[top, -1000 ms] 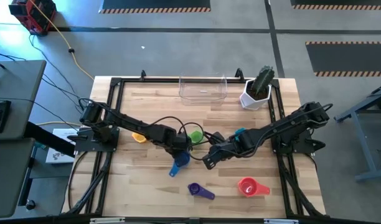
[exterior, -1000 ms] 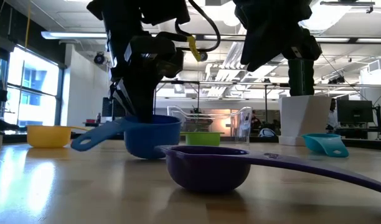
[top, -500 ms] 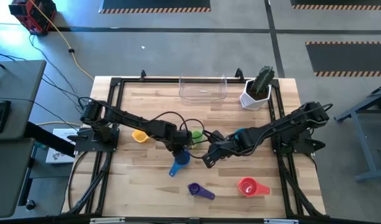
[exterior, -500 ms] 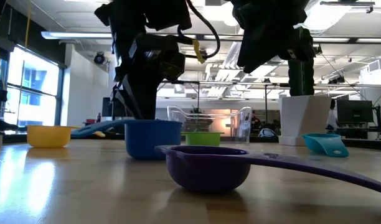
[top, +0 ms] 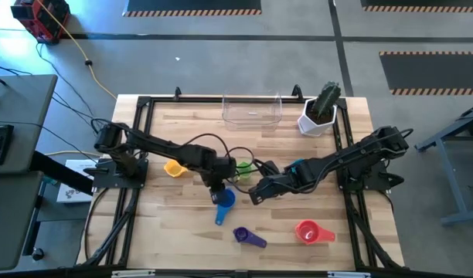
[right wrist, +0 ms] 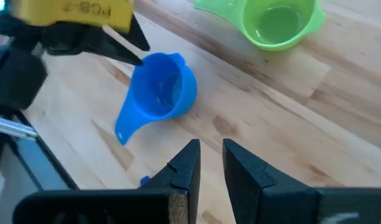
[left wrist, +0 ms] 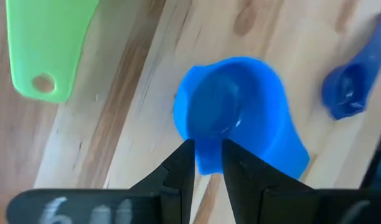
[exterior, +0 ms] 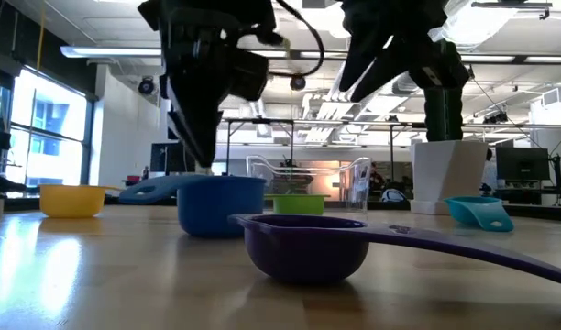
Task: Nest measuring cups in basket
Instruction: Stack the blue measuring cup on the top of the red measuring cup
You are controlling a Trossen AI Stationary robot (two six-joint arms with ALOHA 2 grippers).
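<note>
High view: left gripper point(top: 216, 190) poised above blue measuring cup's point(top: 224, 200) rim, jaws narrowly parted, empty; handle points away toward the counter's near edge.

Wooden table point(top: 182, 116) — cups, basket point(top: 252, 112), pot point(top: 315, 122)

The cups were blue point(top: 224, 199), green point(top: 242, 167), yellow point(top: 173, 168), purple point(top: 243, 234), red point(top: 307, 230) and teal point(exterior: 473, 210); the basket point(top: 252, 113) clear; the pot point(top: 314, 120) white (cactus point(top: 327, 98) green); the table point(top: 175, 224) pale wood-grain.
</note>
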